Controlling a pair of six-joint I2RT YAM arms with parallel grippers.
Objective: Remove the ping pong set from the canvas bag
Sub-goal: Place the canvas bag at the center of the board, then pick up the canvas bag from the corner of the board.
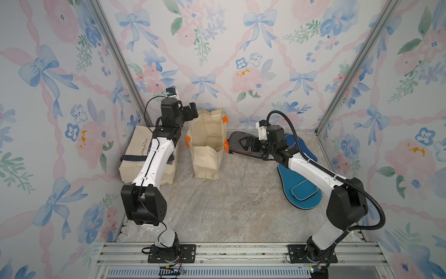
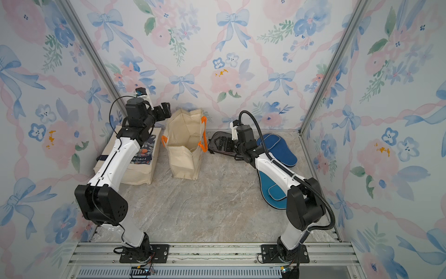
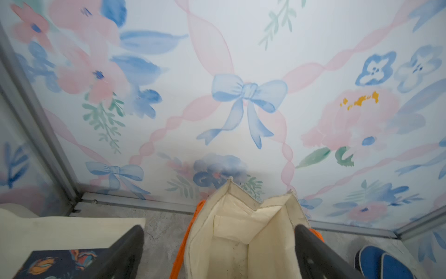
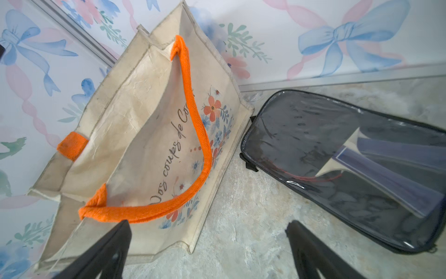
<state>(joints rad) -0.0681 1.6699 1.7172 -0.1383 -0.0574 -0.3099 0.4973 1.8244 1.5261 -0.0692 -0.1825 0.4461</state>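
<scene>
The ping pong set (image 4: 350, 169) is out of the canvas bag (image 4: 144, 135). It lies flat on the table (image 1: 241, 205), just beside the bag's base, on my right-hand side. It is a flat black zip case with a clear plastic front that creases and throws back glare. Through the plastic I see a pale wooden paddle neck running into a dark blue handle, a second bluish handle beside it, and a thin red thread.

The dark paddle blades merge with the black backing, so I cannot trace their outlines or tell what else is inside. My right wrist view cuts off the case's far end. In both top views my right gripper (image 1: 248, 145) and wrist hang over the case and leave only its bag-side end (image 2: 214, 142) showing.

The bag stands upright with its mouth open. An orange handle (image 4: 193, 135) crosses the printed script on its side, so the last word is unreadable.

My right gripper (image 4: 208, 224) is spread wide and holds nothing, with the table showing between its fingers. My left gripper (image 3: 218, 229) is also spread wide and empty, hanging above the bag's open mouth near its left wall.
</scene>
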